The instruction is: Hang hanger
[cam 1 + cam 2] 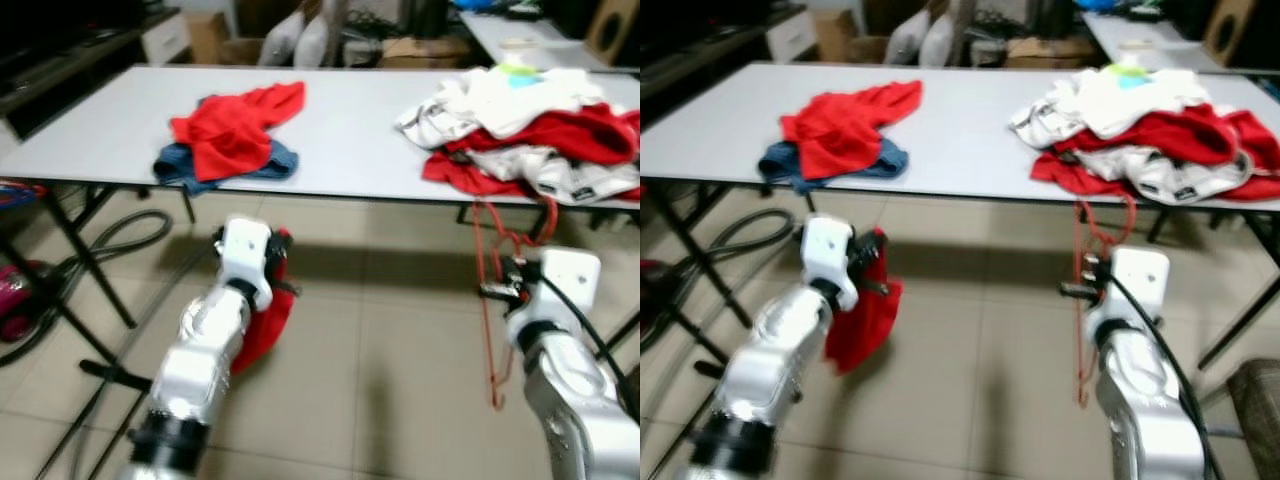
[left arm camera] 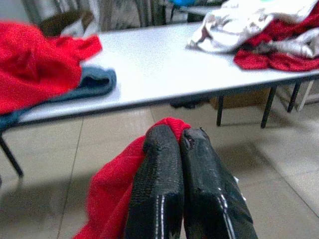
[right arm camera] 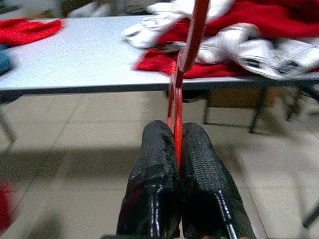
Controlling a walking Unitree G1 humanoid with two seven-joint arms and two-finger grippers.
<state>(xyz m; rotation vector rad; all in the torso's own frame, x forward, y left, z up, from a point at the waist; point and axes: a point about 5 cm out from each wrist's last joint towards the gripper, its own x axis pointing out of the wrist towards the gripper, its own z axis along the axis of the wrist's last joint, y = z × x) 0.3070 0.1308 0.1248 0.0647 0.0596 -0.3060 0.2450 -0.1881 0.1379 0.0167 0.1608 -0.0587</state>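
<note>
The thin red hanger (image 3: 175,127) looks like smooth, slightly glossy coated wire, pinched between the right gripper's (image 3: 178,134) black fingers (image 3: 204,164), whose pads show a fine rough weave. The left gripper (image 2: 180,142) clamps a soft matt red cloth garment (image 2: 112,189). Ahead, the long white table (image 1: 350,130) has a smooth satin top on matt black metal legs; the floor beneath it is pale glossy tile (image 1: 400,330).
</note>
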